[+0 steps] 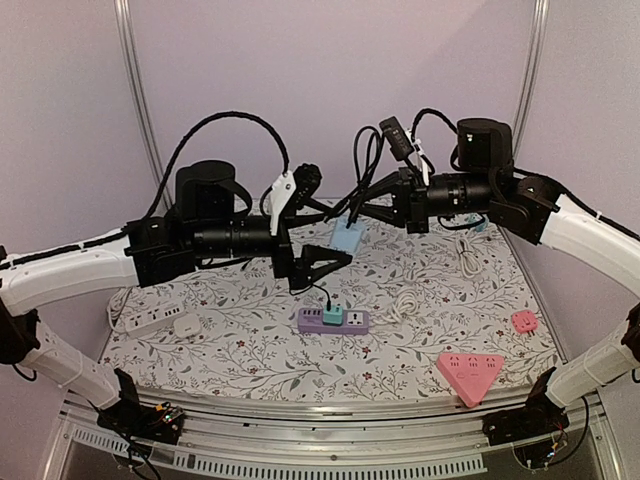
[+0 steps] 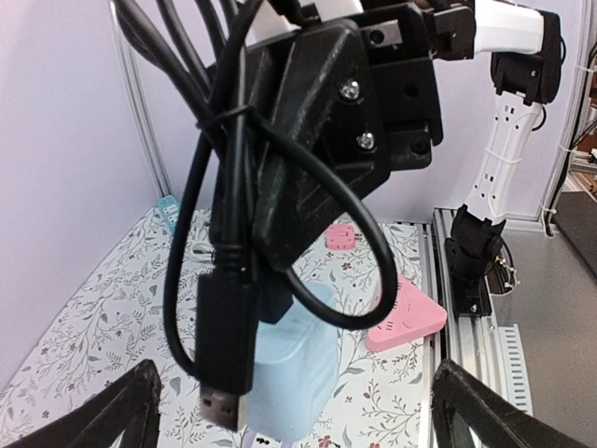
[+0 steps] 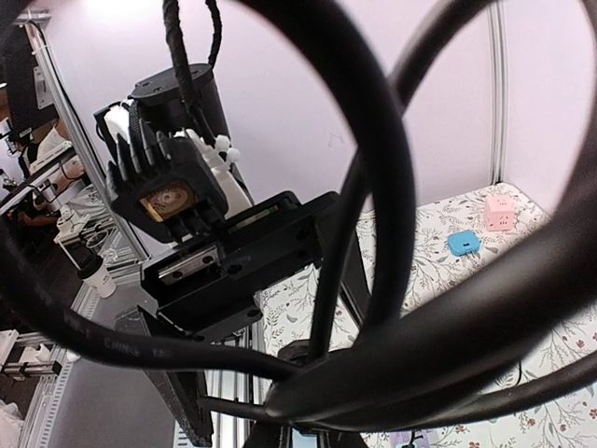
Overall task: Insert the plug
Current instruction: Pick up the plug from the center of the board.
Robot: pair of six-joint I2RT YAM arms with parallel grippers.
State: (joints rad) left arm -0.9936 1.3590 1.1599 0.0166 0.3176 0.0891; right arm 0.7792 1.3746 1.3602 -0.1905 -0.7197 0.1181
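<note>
The black USB plug (image 2: 224, 369) hangs on its black cable (image 2: 378, 280), free in the air beside a light blue adapter (image 2: 303, 373). My right gripper (image 2: 275, 271) comes in from above, shut on the black cable, with that adapter hanging below on it. In the top view the right gripper (image 1: 358, 215) holds the adapter (image 1: 347, 238) by the cable above the back of the table. My left gripper (image 1: 335, 265) is open just to the left of it, its fingers (image 2: 121, 411) wide on either side of plug and adapter and touching neither. In the right wrist view cables hide my own fingers.
A purple power strip (image 1: 333, 320) with a teal plug (image 1: 332, 312) lies mid-table. A pink triangular socket (image 1: 470, 372) and a small pink cube (image 1: 524, 320) are at the right. A white strip (image 1: 150, 320) and white adapter (image 1: 186, 325) are at the left, and white cords (image 1: 405, 300) lie right of centre.
</note>
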